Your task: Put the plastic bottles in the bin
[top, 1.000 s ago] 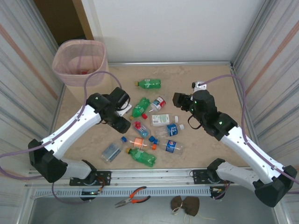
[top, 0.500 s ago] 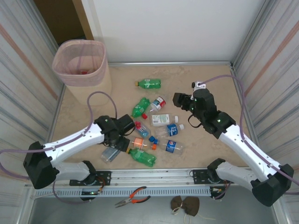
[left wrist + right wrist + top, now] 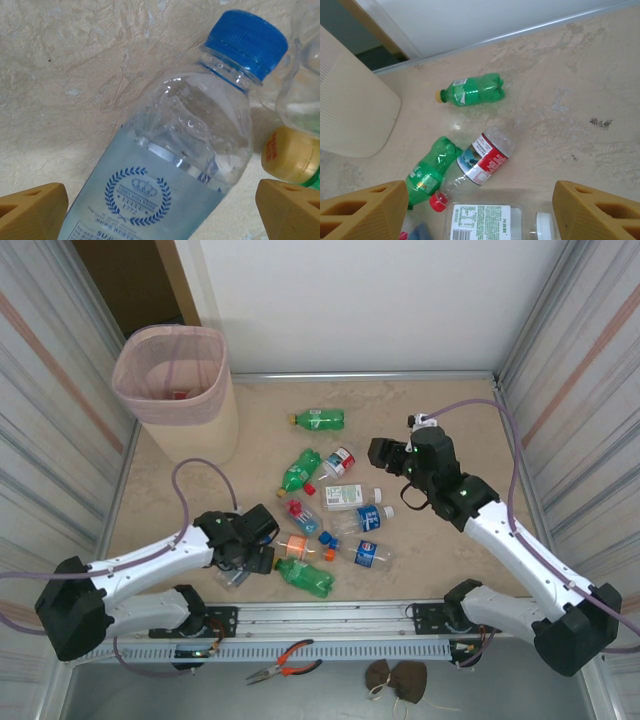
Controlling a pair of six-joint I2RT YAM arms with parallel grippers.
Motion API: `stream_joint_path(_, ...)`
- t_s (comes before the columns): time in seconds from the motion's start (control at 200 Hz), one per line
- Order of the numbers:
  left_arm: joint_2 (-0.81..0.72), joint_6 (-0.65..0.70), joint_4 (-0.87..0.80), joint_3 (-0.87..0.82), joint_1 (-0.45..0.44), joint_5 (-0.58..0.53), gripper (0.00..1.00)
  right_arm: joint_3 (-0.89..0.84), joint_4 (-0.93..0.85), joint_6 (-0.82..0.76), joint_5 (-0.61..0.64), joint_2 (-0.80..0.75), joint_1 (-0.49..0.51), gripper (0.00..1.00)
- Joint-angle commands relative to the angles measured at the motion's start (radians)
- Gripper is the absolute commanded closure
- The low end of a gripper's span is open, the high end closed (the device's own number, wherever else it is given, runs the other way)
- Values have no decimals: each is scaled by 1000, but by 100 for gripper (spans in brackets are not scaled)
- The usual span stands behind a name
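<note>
One blue-capped bottle (image 3: 170, 165), nearest, lying on the table (image 3: 60, 75) between my left gripper's (image 3: 160, 212) jaws, just lowered here and spread wide, nothing pinched; mid-table, remaining plastic bottles (image 3: 352, 497) under my right gripper (image 3: 480, 210), spread, empty; farthest, the bin (image 3: 215, 405); pickup seems next.

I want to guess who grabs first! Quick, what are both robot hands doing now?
Left gripper: open, astride the blue-capped bottle.
Right gripper: open, holding nothing.
</note>
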Motion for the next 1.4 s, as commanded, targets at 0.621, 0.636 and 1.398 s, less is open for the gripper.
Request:
stream_joint_path(0.621, -110, 46, 181, -162, 240, 132, 37, 8, 16, 30, -16, 29, -9, 25)
stream_joint_path(0.636, -108, 45, 182, -163, 240, 131, 38, 8, 17, 30, -14, 28, -9, 25)
stream_joint_path(1.398, -68, -36, 117, -92, 167, 105, 42, 24, 16, 41, -34, 49, -8, 25)
